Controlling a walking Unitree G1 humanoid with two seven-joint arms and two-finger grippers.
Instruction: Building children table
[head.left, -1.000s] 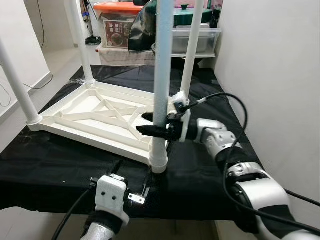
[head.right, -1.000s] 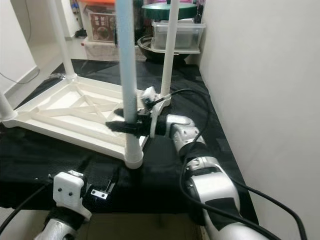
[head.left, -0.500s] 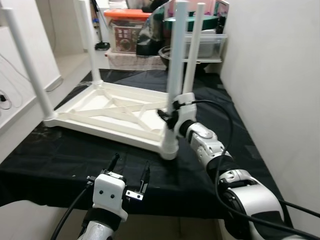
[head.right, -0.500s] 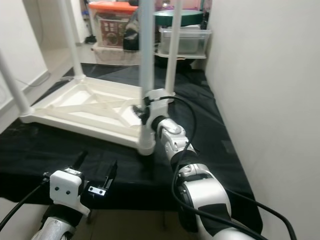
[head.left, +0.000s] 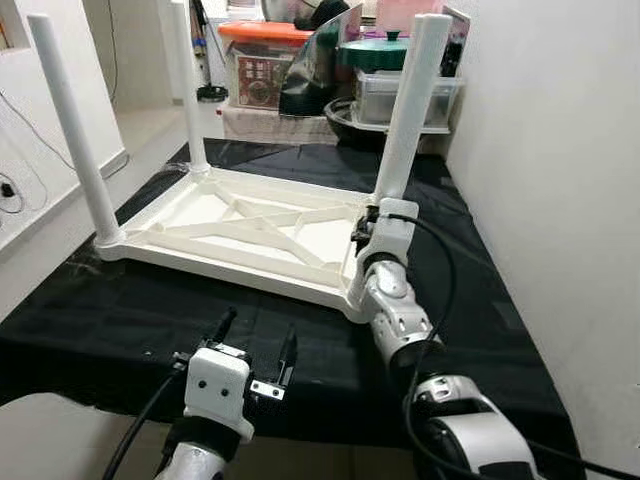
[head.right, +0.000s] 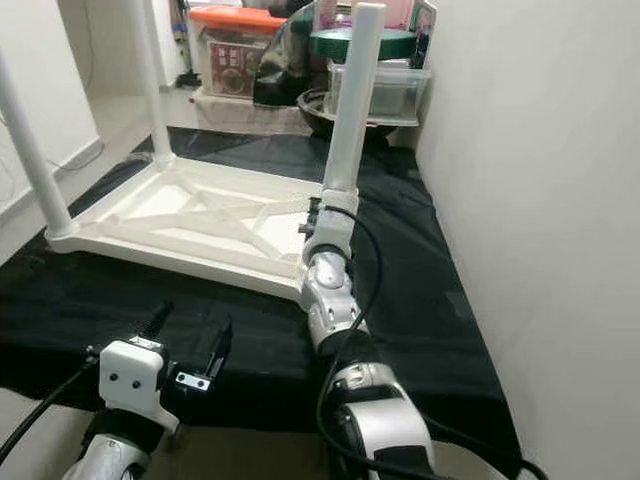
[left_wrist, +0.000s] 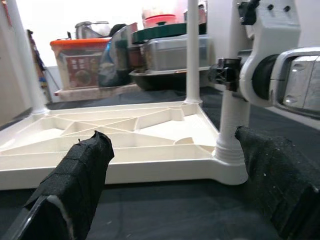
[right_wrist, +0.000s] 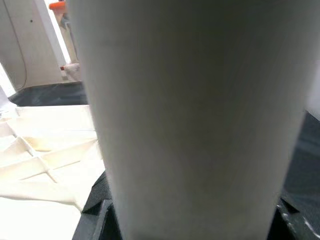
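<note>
Left eye view shows you the white children's table (head.left: 240, 225) lying upside down on a counter draped in black cloth (head.left: 120, 320), legs pointing up, a white wall close on the right. Your right gripper (head.left: 372, 222) sits against the near right leg (right_wrist: 190, 120) (its jaws — you cannot tell). Your left gripper (head.left: 255, 345) hovers low with jaws apart. Storage bins (head.left: 262, 60) crowd the room behind.

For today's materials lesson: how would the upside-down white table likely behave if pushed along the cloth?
The table looks like ribbed plastic, so probably stiff yet light. Lying flat on the black cloth, it should slide rather than tip, perhaps dragging the cloth.
</note>
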